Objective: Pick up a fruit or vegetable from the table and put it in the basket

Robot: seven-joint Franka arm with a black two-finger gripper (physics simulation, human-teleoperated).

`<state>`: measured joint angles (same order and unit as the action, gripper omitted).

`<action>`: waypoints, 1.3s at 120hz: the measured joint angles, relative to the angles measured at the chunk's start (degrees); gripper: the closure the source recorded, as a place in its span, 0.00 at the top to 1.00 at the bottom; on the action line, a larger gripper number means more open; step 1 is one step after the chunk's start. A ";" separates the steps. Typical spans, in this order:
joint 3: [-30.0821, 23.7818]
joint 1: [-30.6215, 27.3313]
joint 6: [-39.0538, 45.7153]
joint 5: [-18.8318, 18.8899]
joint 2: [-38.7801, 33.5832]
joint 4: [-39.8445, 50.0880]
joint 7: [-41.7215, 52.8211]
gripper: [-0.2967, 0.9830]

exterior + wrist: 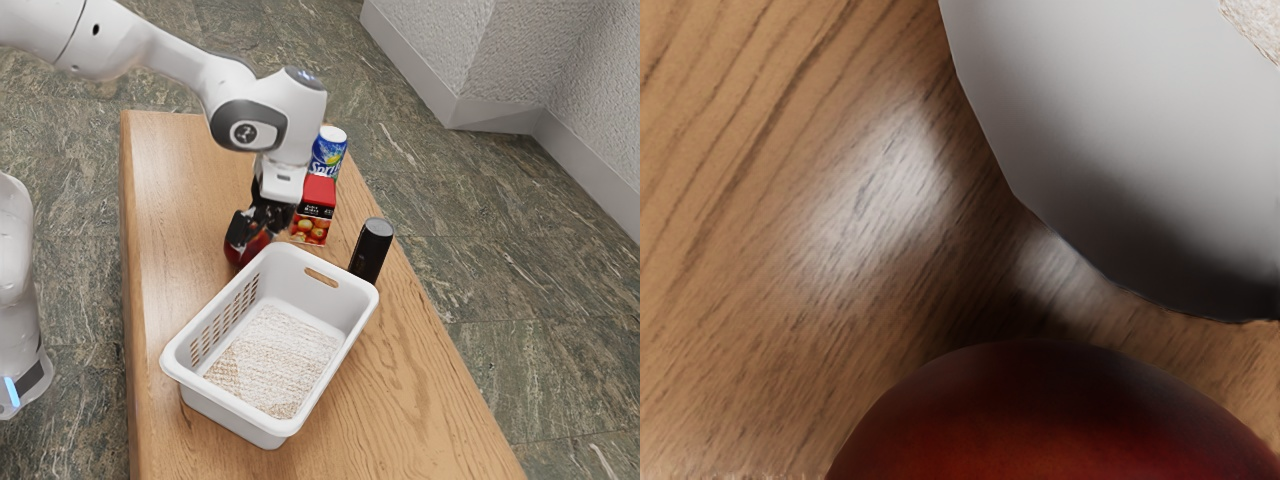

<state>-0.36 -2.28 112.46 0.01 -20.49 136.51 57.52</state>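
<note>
In the exterior view my gripper (256,228) is low at a dark red round fruit (235,252), just beyond the far-left end of the white basket (186,350). The black gripper parts overlap the fruit and cover much of it; whether they hold it cannot be made out. In the wrist view the red fruit (1050,420) is large at the lower edge, close under the hand. The outer wall of the basket (1120,150) rises beside it, above the wooden table (760,250). Inside the basket the patterned bottom (275,360) has nothing on it.
Beyond the gripper on the table (420,400) stand a red box with fruit pictures (314,212) and a Sprite can (329,150). A black cylinder (371,250) stands by the basket's far-right corner. The basket's rim is close beside the hand.
</note>
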 joint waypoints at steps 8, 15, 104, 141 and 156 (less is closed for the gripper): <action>0.00 0.00 -0.57 0.52 -0.34 -0.27 -0.60 0.23; 0.05 -0.01 -1.27 1.11 -0.86 -0.56 -1.13 0.22; -11.75 1.81 -12.87 -1.06 -2.80 -17.67 -7.51 0.21; -20.07 2.20 -9.19 -6.89 -0.86 -18.39 -11.32 0.22; -21.72 2.24 -7.45 -7.40 2.18 -19.97 -12.75 0.23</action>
<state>-22.07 -0.04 105.01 -7.40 -18.31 116.55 44.78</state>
